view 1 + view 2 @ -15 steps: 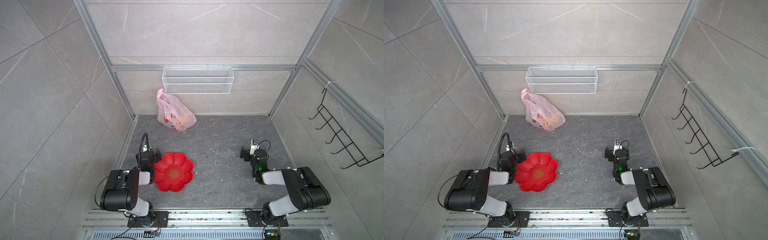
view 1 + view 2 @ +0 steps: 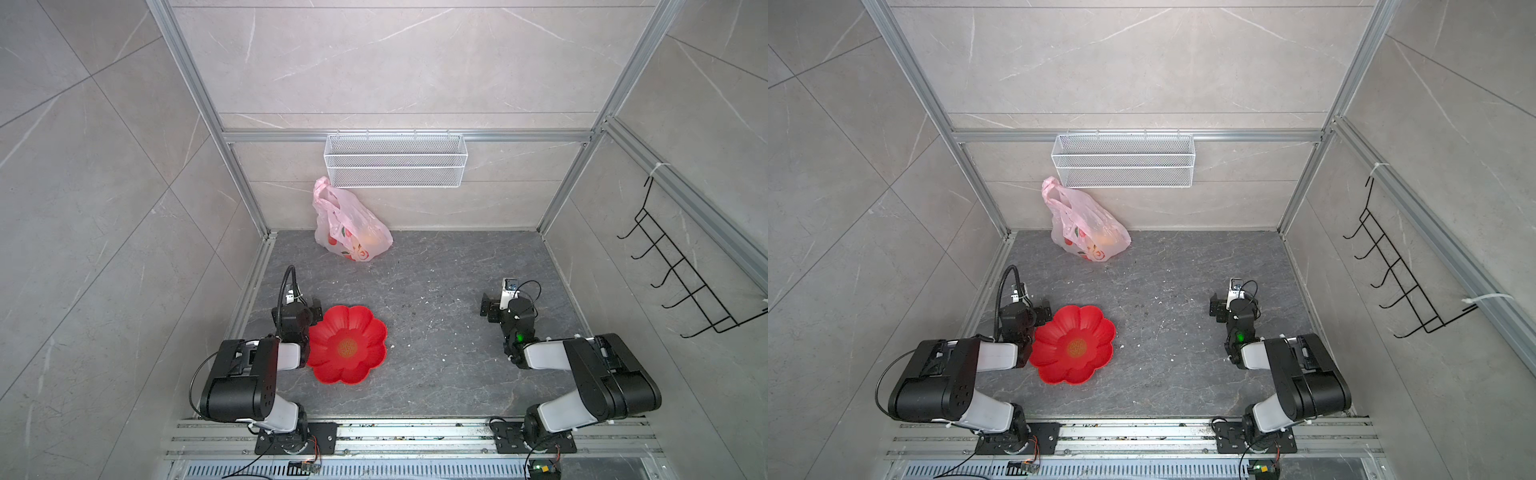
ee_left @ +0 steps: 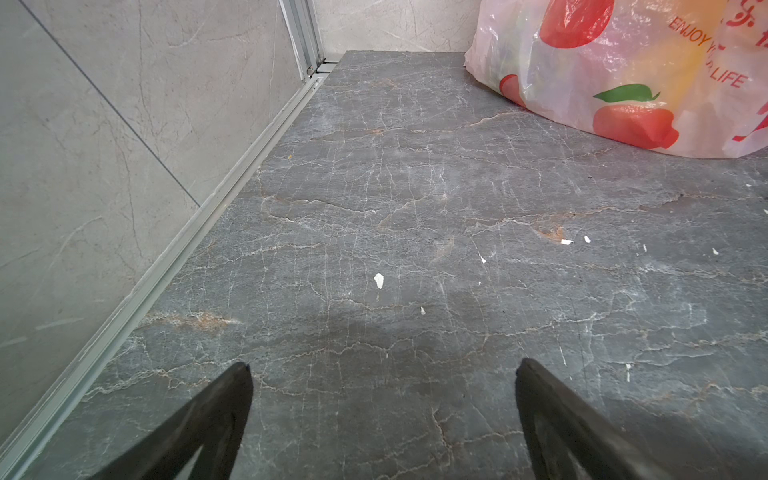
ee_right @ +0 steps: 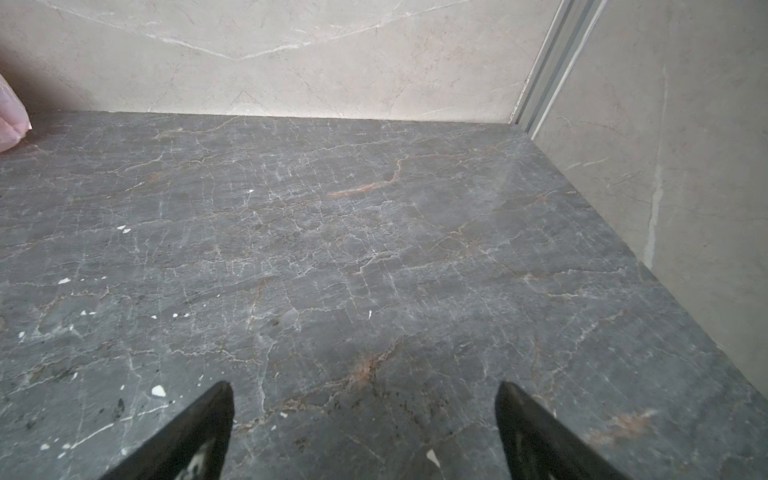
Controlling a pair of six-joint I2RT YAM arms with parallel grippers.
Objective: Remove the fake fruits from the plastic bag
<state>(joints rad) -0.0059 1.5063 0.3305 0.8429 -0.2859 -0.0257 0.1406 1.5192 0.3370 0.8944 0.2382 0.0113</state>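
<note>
Left gripper [image 3: 382,368] and right gripper [image 4: 363,388] stand wide open and hold nothing, both low over the grey floor [image 2: 436,332]. The plastic bag [image 2: 351,228] sits against the back wall [image 2: 415,208], well apart from them, with the fake fruits [image 2: 369,239] inside it.

- Red flower-shaped plastic plate [image 2: 362,329] [image 2: 1090,329]: flat on dark grey veined stone-pattern floor [image 2: 436,291] [image 2: 1163,282]; gold motif at centre.
- White wire-mesh basket [image 2: 395,167] [image 2: 1123,166]: on back wall, beyond plate, clear of floor.
- Black wire hook rack [image 2: 690,275] [image 2: 1404,262]: on side wall, well right of plate in both top views.
- Small white flecks [image 3: 378,280]: scattered on floor, beyond plate and to its right.
</note>
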